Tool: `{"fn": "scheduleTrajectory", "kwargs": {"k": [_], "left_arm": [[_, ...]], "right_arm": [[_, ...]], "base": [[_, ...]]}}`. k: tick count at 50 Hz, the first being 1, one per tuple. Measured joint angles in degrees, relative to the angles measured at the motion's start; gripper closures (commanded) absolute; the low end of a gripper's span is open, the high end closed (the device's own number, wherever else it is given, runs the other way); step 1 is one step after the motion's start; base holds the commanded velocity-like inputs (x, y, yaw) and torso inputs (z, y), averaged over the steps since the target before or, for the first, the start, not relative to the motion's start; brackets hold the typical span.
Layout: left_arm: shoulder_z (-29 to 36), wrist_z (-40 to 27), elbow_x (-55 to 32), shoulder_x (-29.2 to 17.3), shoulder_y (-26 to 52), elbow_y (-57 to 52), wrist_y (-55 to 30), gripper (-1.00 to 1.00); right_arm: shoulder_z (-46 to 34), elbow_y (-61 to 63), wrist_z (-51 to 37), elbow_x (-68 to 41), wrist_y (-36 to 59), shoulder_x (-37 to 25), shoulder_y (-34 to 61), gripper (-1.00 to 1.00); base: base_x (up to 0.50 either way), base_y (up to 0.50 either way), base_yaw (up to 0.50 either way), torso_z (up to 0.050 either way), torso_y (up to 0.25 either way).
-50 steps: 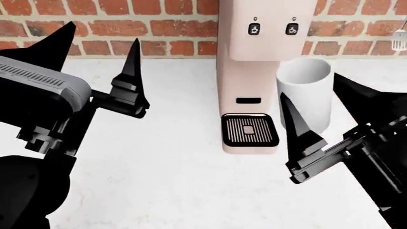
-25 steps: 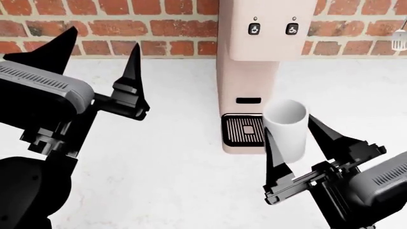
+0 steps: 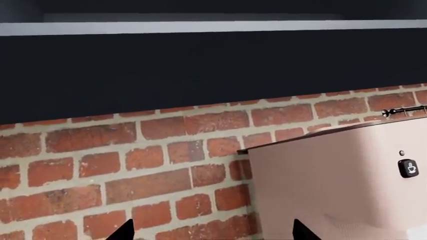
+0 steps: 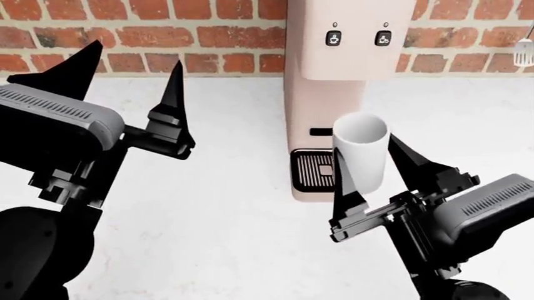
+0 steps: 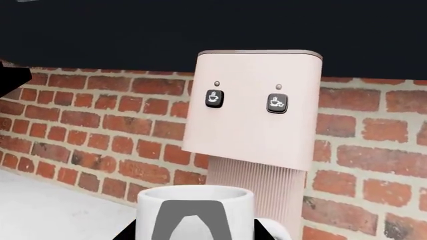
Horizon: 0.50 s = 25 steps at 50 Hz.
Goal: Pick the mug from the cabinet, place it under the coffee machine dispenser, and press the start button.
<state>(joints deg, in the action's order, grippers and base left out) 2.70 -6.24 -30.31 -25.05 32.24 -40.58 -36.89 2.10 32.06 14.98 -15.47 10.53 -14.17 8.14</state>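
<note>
The white mug (image 4: 361,149) is upright between the fingers of my right gripper (image 4: 373,167), which is shut on it. In the head view it hides the right part of the black drip tray (image 4: 312,172) of the pinkish-beige coffee machine (image 4: 324,94). I cannot tell whether the mug rests on anything. Two black buttons (image 4: 334,39) sit on the machine's head. The right wrist view has the mug (image 5: 195,210) close up in my right gripper (image 5: 195,234), below the machine (image 5: 257,125) and its buttons (image 5: 214,98). My left gripper (image 4: 127,76) is open and empty at the left, and the left gripper (image 3: 213,232) faces brick.
A red brick wall (image 4: 167,37) backs the white counter (image 4: 225,206). A hanging utensil (image 4: 524,53) shows at the far right. In the left wrist view a dark cabinet underside (image 3: 200,70) spans above the machine (image 3: 340,185), with a rail (image 3: 403,111) beside it.
My right gripper has carried the mug leftward from the machine's right side until it overlaps the drip tray. The left arm has hardly moved.
</note>
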Motion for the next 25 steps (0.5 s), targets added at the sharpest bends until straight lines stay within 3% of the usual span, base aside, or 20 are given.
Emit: {"fn": "scheduleTrajectory", "kwargs": {"k": [25], "left_arm": [[0.1,-0.4,0.0,-0.5,-0.6,0.4,0.6,-1.00]], "right_arm": [[-2.9,-12.3,-1.4,0.9,-6.3,4.2,6.4,1.00]], "base": [[0.00,0.00,0.00,0.000,0.000]]}}
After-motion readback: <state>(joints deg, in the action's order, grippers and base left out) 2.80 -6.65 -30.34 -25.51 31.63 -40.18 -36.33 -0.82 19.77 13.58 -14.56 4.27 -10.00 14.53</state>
